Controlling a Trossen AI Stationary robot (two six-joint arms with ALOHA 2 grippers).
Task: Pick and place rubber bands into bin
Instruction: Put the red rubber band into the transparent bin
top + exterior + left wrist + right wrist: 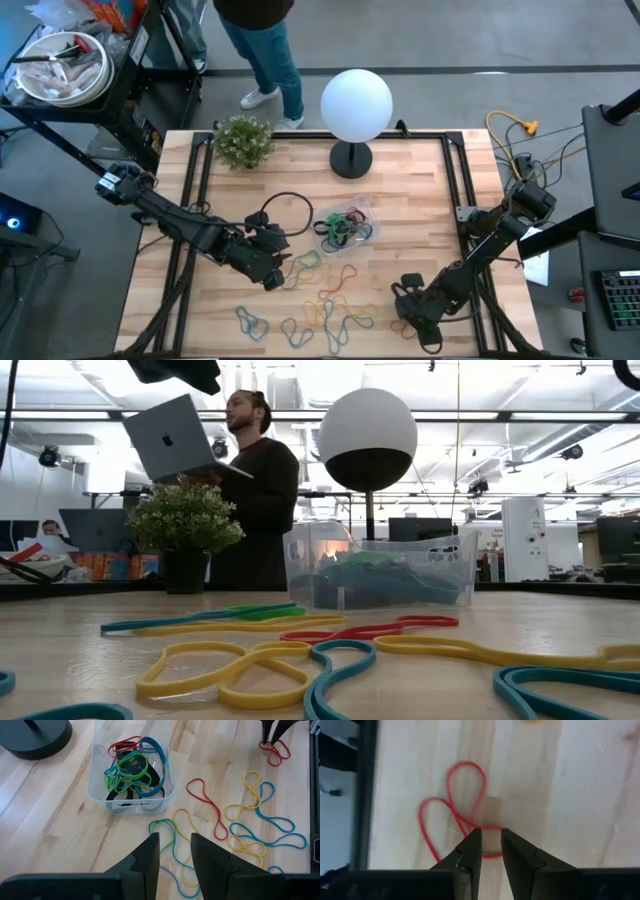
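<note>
Down at the table's front edge, well away from the bin [346, 228], the right gripper [491, 844] has its jaws slightly apart over a red band [454, 805]. Left gripper [175, 851], jaws apart too, hovers beside the bin, which holds several bands [131, 767].

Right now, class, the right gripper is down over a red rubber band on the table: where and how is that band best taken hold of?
Grip the red rubber band where its strands cross, just ahead of the right gripper, whose jaws are slightly apart. Come straight down from above: the band lies flat on the wooden table in a twisted figure-eight, so pinching the crossing probably catches two strands at once.
</note>
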